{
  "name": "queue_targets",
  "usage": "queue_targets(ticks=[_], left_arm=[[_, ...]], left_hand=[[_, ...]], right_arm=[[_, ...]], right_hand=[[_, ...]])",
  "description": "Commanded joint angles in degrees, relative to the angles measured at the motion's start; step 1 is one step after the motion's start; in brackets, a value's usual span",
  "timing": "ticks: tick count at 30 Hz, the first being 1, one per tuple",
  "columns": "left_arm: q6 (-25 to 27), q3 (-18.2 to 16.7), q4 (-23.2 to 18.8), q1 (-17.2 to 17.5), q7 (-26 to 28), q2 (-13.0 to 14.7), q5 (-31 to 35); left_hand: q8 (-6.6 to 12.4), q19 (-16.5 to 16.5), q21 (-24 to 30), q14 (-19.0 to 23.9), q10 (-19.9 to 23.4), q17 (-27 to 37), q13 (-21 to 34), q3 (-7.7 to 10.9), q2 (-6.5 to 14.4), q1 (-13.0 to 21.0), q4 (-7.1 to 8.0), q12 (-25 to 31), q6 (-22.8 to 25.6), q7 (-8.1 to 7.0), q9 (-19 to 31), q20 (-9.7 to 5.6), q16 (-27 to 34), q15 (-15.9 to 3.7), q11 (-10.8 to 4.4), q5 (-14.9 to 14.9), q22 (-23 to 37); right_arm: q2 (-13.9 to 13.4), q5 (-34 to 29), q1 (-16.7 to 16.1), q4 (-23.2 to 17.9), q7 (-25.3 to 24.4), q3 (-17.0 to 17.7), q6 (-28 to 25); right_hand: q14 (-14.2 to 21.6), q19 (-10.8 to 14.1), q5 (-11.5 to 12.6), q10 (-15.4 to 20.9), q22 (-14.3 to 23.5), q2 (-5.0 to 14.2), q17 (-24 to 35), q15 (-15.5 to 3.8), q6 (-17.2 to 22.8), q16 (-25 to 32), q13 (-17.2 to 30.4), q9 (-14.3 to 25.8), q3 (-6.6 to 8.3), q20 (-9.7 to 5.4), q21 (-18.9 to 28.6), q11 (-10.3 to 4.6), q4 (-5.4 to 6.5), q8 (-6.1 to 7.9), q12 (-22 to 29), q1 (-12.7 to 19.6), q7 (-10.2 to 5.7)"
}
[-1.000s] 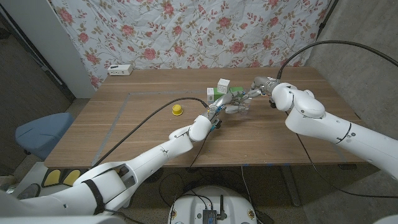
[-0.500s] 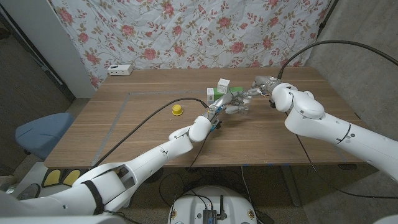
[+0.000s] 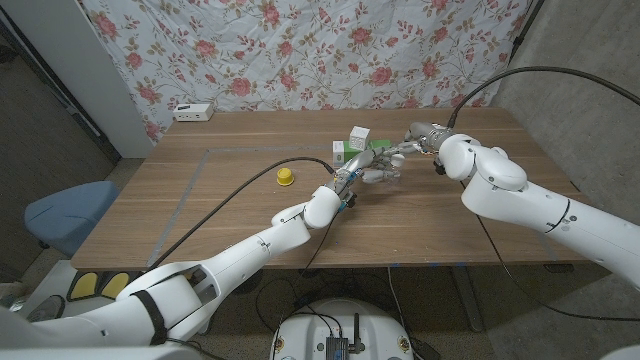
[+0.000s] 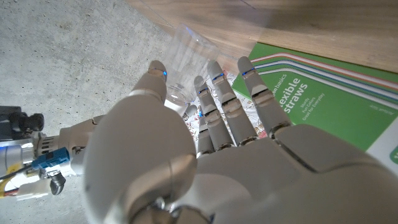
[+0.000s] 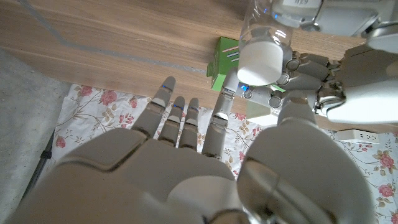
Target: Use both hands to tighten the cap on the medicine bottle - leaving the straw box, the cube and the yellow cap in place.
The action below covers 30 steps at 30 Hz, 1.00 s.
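Between your two hands, the medicine bottle sits gripped in the left hand while the open-fingered right hand nears its cap, just beside the straw box, which a slipping twist could knock.

The flat green cardboard straw box carries the one bit of print I can read: white letters spelling "exible straws", the start of the word hidden behind the left robot hand. Smaller white lines beneath it are too tiny to make out
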Motion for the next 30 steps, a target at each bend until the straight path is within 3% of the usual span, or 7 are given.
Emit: queue_targets(ticks=[1,7,21,30], left_arm=[[-0.3,0.0,0.4,-0.2,-0.1,-0.1,0.0],[-0.7,0.1,1.0,-0.5,0.1,-0.2,0.0],[-3.9,0.1,3.6,-1.1,2.0,-0.8,0.6],[-4.0,0.1,3.4,-0.8,2.1,-0.8,0.7]], left_hand=[[0.23,0.0,-0.1,0.4,0.9,0.2,0.2,0.44,0.5,0.2,-0.01,0.4,0.4,-0.33,0.3,0.09,0.1,-3.23,-0.80,0.4,0.1],[0.21,-0.1,-0.1,0.4,0.8,0.2,0.2,0.51,0.5,0.2,-0.04,0.4,0.3,-0.30,0.3,0.09,0.1,-3.14,-0.79,0.4,0.1],[0.20,-1.0,-0.3,0.0,1.1,0.2,0.2,0.71,0.2,0.2,-0.21,0.5,0.3,-0.62,0.3,-0.64,-0.1,-3.75,-0.91,0.4,0.1],[0.20,-1.3,-0.3,0.1,1.4,0.2,0.2,0.87,0.2,0.1,-0.20,0.5,0.3,-0.70,0.3,-0.94,0.0,-4.00,-1.04,0.4,0.1]], right_arm=[[-1.5,2.5,-0.4,-0.7,-0.3,1.3,1.8],[-2.8,3.1,0.2,-1.5,1.4,1.6,2.5],[-5.3,6.5,2.3,-2.6,7.4,2.8,4.2],[-6.7,7.9,2.8,-3.2,9.4,3.6,5.8]], right_hand=[[-0.4,-0.8,0.1,-1.4,0.2,-0.15,0.0,0.67,-2.7,-0.5,0.1,0.4,-0.33,0.41,-0.3,0.23,0.01,-1.08,-0.5,-0.8,0.26],[-1.9,-2.3,0.4,-3.0,0.2,0.03,-0.2,1.28,-5.5,-1.2,0.1,0.5,-0.12,1.12,-0.6,0.45,-0.52,-2.21,-0.8,-0.5,-0.14],[-6.7,-5.9,1.6,-9.8,0.1,0.93,-0.6,3.71,-15.3,-2.4,0.2,0.1,2.19,2.40,-0.6,0.36,-4.07,-6.70,-1.2,4.0,0.76],[-8.4,-6.9,3.0,-12.5,0.1,1.52,-0.7,4.07,-17.9,-2.4,0.2,-0.2,3.85,2.54,-0.5,0.82,-5.76,-8.12,-1.1,6.9,0.47]])
